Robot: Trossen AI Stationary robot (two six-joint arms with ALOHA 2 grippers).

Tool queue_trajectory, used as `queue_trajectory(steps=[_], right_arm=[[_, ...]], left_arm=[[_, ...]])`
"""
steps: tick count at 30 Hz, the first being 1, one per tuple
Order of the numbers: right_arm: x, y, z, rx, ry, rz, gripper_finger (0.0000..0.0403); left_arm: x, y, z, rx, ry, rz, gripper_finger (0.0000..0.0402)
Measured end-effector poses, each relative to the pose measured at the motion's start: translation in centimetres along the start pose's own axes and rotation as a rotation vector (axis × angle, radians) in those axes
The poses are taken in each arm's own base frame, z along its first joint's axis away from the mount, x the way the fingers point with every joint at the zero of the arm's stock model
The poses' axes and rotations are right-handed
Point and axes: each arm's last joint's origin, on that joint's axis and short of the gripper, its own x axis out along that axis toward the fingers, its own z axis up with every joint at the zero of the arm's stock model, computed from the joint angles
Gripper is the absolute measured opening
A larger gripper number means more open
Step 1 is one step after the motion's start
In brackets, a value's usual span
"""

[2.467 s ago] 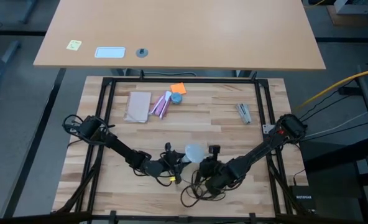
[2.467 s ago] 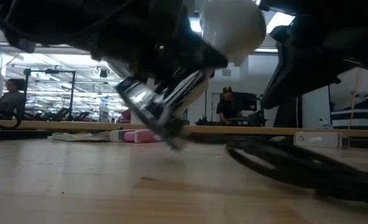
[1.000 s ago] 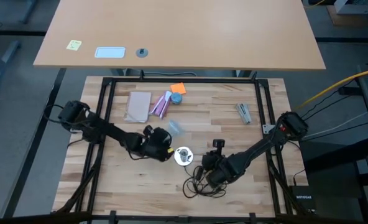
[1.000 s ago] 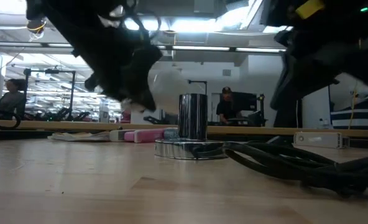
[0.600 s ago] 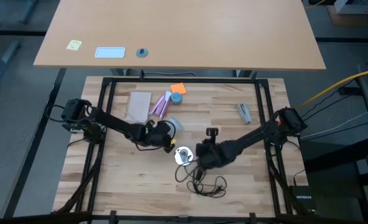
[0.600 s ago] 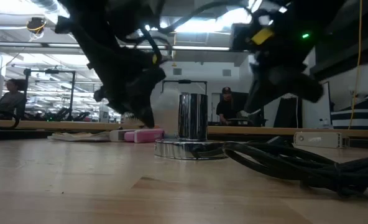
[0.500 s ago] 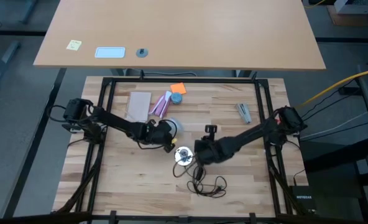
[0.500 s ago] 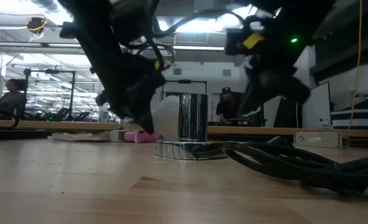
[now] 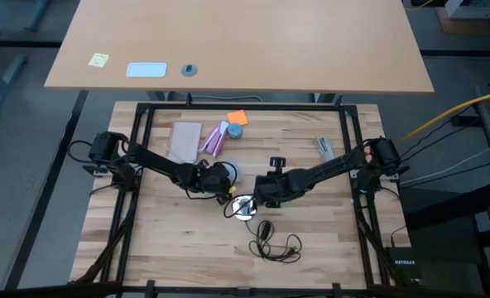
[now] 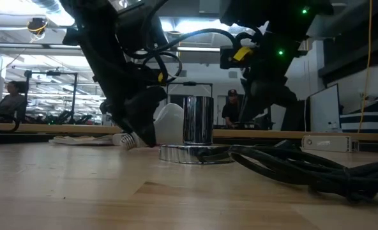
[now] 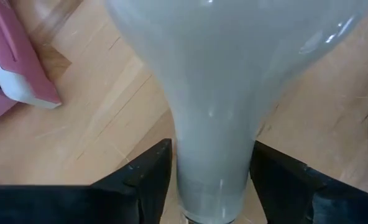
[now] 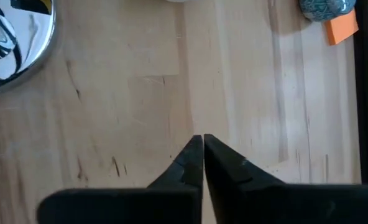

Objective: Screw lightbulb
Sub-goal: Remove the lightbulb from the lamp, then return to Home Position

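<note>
1. Low over the middle of the wooden table [image 9: 166, 236], the left gripper [image 9: 219, 177] reaches in from the left edge, with the lightbulb [image 9: 229, 171] at its tip.
2. Seen from the left wrist, the frosted lightbulb [image 11: 224, 87] fills most of the frame, its narrow neck sitting inside the left gripper [image 11: 212, 180]; whether it is clamped or only flanked, I cannot tell.
3. At table height the lightbulb [image 10: 168, 124] lies tilted, its threaded end down on the wood and its globe just beside the upright barrel of the silvery socket [image 10: 196, 137] (not in it).
4. The socket [image 9: 244, 207] stands on its round base near the table's middle, a thin dark cord [image 9: 274, 242] looping away from it toward the near edge.
5. The right gripper [image 9: 259, 196] hangs just beside the socket, on its right; its wrist view shows the right gripper [image 12: 202, 142] pinched fully together, holding nothing, above bare wood.
6. Farther back lie a pink-and-white packet [image 9: 214, 139], a tan pad [image 9: 184, 141], an orange note [image 9: 237, 117] and a small silvery item [image 9: 324, 150].
7. A person [image 10: 232, 108] shows in the room behind.
</note>
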Motion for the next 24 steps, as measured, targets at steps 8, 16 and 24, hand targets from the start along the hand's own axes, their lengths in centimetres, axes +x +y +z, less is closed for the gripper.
queue_trajectory(steps=[8,16,24], right_arm=[[0.0,0.0,0.0,-0.013,0.007,0.022,0.0091],[-0.7,-0.3,0.3,-0.039,0.036,0.052,0.0111],[-7.7,-4.0,3.2,-0.23,0.143,-0.025,0.0112]], left_arm=[[-1.1,0.4,0.4,-0.019,-0.007,-0.007,0.0227],[-5.8,1.9,1.4,-0.044,-0.025,-0.069,0.0224],[-12.7,4.5,1.9,-0.034,-0.132,-0.184,0.0224]])
